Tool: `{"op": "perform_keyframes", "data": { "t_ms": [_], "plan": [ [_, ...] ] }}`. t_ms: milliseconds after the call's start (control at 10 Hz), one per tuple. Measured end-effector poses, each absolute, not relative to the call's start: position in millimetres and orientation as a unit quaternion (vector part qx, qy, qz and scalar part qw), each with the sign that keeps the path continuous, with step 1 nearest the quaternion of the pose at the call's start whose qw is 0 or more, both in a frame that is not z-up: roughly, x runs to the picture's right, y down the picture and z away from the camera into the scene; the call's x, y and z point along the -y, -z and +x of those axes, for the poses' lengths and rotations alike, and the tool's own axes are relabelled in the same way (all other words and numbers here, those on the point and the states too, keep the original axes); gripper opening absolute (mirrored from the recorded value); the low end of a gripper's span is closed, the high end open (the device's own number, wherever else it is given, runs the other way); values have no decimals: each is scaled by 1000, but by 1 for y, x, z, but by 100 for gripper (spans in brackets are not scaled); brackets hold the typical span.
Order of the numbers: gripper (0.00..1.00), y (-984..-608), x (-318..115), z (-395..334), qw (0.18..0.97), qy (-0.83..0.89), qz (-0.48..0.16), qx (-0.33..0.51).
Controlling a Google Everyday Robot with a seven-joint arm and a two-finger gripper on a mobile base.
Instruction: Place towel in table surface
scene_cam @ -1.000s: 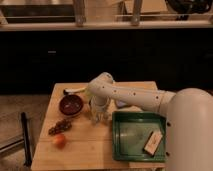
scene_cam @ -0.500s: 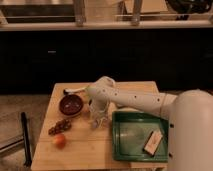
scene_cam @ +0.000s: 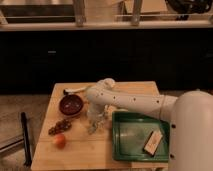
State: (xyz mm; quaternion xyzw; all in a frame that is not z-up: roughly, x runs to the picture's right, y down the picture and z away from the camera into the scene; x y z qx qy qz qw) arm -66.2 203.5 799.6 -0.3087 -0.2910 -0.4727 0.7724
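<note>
Dark cabinets back the wooden counter (scene_cam: 82,156), where the claw (scene_cam: 95,118) points down near the middle, a brown bowl (scene_cam: 71,104) close on one side of it and a green tray (scene_cam: 131,145) on the other. A pale crumpled shape directly beneath the claw looks to be the towel (scene_cam: 93,128), low over or touching the counter; whether the claw grips it or stands spread I cannot tell. Being cloth, it is probably light, limp and unbreakable, best pinched at a bunched fold.

The end effector (scene_cam: 95,119) hangs low over the wooden tabletop (scene_cam: 82,152), between the brown bowl (scene_cam: 71,105) and the green tray (scene_cam: 128,138), at a pale towel (scene_cam: 94,128).
</note>
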Motion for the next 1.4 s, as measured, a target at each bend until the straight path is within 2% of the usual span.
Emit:
{"op": "perform_keyframes", "data": {
  "t_ms": [200, 600, 700, 1400],
  "plan": [
    [42, -796, -207, -76, 769, 479, -306, 292],
    [77, -794, -209, -81, 772, 477, -303, 290],
    [80, -794, -208, -81, 774, 475, -303, 290],
    [80, -805, -198, -77, 794, 457, -288, 279]
  ]
}}
